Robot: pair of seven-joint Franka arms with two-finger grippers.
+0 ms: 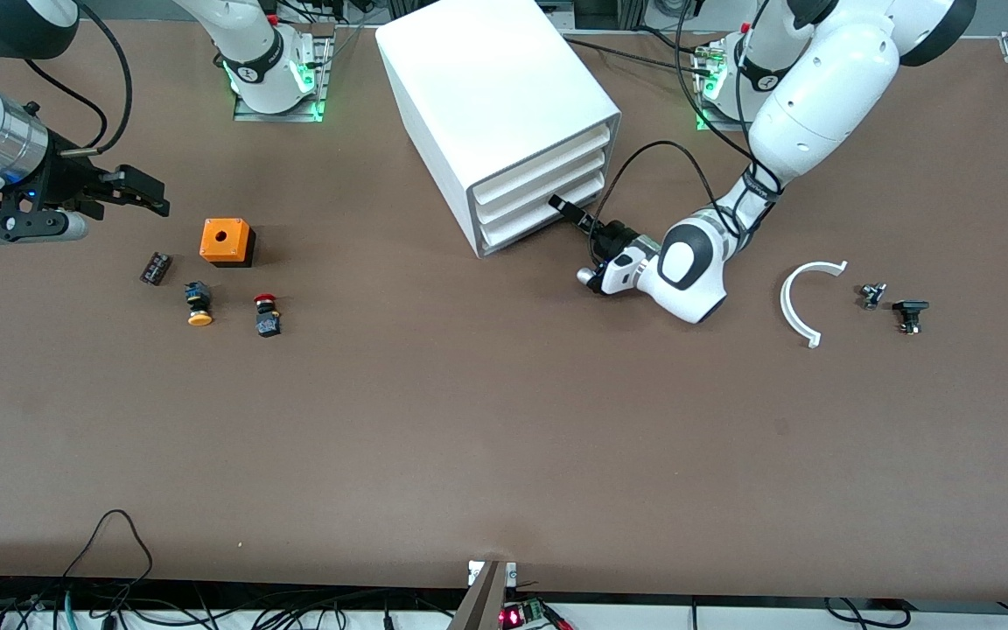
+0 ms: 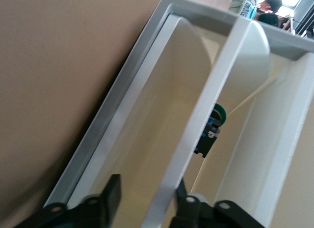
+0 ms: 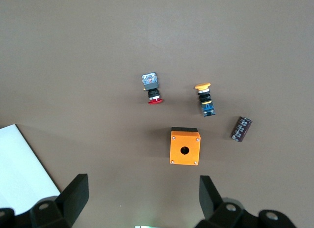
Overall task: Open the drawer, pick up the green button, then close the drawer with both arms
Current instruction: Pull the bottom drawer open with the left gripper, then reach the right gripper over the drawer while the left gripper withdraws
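Observation:
The white cabinet (image 1: 486, 96) stands near the robots' bases, and its lowest drawer (image 1: 528, 224) looks pushed in. My left gripper (image 1: 567, 210) is at that drawer's front. In the left wrist view the left gripper (image 2: 146, 196) straddles the drawer's white front rim (image 2: 206, 115). One finger (image 2: 112, 192) rests in the scooped front with a gap to the rim. The other sits just inside the rim. The green-capped button (image 2: 217, 114) peeks out inside the drawer past the rim. My right gripper (image 1: 147, 194) waits open over the table at the right arm's end, its fingers (image 3: 76, 191) wide apart.
Below the right gripper lie an orange box (image 1: 227, 241), a yellow-capped button (image 1: 199, 305), a red-capped button (image 1: 266, 314) and a dark cylinder (image 1: 155, 268). Toward the left arm's end lie a white curved piece (image 1: 797, 302) and two small black parts (image 1: 909, 313).

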